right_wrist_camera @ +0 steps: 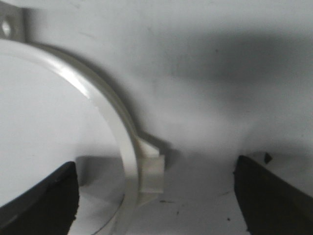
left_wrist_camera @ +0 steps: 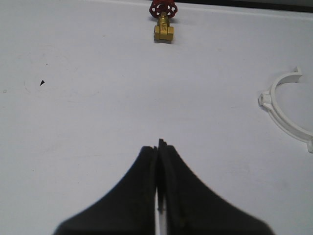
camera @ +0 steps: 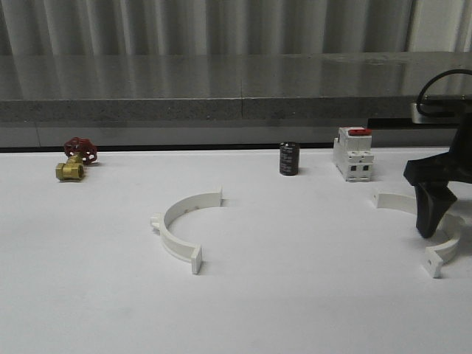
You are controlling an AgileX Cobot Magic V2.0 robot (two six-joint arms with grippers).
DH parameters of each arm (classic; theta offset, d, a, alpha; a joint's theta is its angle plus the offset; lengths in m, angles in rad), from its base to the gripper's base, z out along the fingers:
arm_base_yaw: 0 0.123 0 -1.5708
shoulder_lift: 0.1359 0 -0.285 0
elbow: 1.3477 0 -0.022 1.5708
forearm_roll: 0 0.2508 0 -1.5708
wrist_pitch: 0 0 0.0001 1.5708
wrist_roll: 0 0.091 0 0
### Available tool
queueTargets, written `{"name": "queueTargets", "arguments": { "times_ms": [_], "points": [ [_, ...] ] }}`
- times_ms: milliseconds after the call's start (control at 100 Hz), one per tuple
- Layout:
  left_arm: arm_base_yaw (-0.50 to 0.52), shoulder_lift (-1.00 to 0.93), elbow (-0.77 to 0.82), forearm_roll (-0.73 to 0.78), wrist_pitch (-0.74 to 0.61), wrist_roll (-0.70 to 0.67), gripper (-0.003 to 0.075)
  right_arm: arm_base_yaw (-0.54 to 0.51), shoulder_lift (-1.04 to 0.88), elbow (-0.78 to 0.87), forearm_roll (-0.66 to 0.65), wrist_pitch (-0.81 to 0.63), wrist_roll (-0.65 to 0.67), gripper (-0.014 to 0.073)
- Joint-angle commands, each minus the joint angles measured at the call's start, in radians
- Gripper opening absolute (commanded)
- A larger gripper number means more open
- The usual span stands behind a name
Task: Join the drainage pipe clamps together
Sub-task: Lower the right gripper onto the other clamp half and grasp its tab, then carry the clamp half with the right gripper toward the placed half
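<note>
Lying on the big white table (camera: 295, 310), the two white half-rings are well apart, so the joining is not started; the left half-ring (camera: 181, 234) sits near the middle of the table with nothing touching it; the right half-ring (camera: 442, 243) lies at the right edge, and the right gripper (camera: 431, 214) hangs wide open over it, ready to grab; the left gripper (left_wrist_camera: 159, 147) is pinched closed on nothing, above bare table near a small brass valve (left_wrist_camera: 164, 30).
</note>
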Motion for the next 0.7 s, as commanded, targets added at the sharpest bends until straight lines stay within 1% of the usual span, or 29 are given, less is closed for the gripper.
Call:
{"name": "queueTargets", "arguments": {
  "times_ms": [0,20,70,90,140,160,210,260,310,350,440,560,690],
  "points": [
    [0.002,0.001,-0.029,-0.008,-0.07,0.004,-0.0021,-0.003,-0.036,-0.023,0.013,-0.004,-0.005,0.0538],
    [0.002,0.001,-0.029,-0.008,-0.07,0.004,-0.0021,-0.003,-0.036,-0.024,0.015,-0.002,-0.005,0.0514],
    [0.002,0.001,-0.029,-0.008,-0.07,0.004,-0.0021,-0.003,-0.036,-0.024,0.022,0.003,-0.005,0.04],
    [0.002,0.001,-0.029,-0.008,-0.07,0.004,-0.0021,-0.003,-0.036,-0.024,0.024,0.005,-0.005,0.0367],
    [0.002,0.001,-0.029,-0.008,-0.07,0.004,-0.0021,-0.003,-0.036,-0.024,0.03,0.011,-0.005,0.0234],
    [0.002,0.001,-0.029,-0.008,-0.07,0.004,-0.0021,-0.003,-0.036,-0.024,0.033,0.014,-0.005,0.0202],
    [0.002,0.001,-0.029,-0.008,-0.07,0.004,-0.0021,-0.003,-0.036,-0.024,0.04,0.02,-0.005,0.0083],
    [0.002,0.001,-0.029,-0.008,-0.07,0.004,-0.0021,-0.003,-0.036,-0.024,0.042,0.021,-0.005,0.0004],
    [0.002,0.001,-0.029,-0.008,-0.07,0.004,-0.0021,-0.003,-0.036,-0.024,0.043,0.021,-0.005,-0.0048],
    [0.002,0.001,-0.029,-0.008,-0.07,0.004,-0.0021,-0.003,-0.036,-0.024,0.043,0.021,-0.005,-0.0073],
    [0.002,0.001,-0.029,-0.008,-0.07,0.004,-0.0021,-0.003,-0.036,-0.035,0.043,0.026,-0.005,-0.0067],
    [0.002,0.001,-0.029,-0.008,-0.07,0.004,-0.0021,0.007,-0.038,-0.079,0.057,0.081,-0.005,-0.0067],
    [0.002,0.001,-0.029,-0.008,-0.07,0.004,-0.0021,0.072,-0.049,-0.129,0.062,0.114,0.015,-0.0061]
  ]
}}
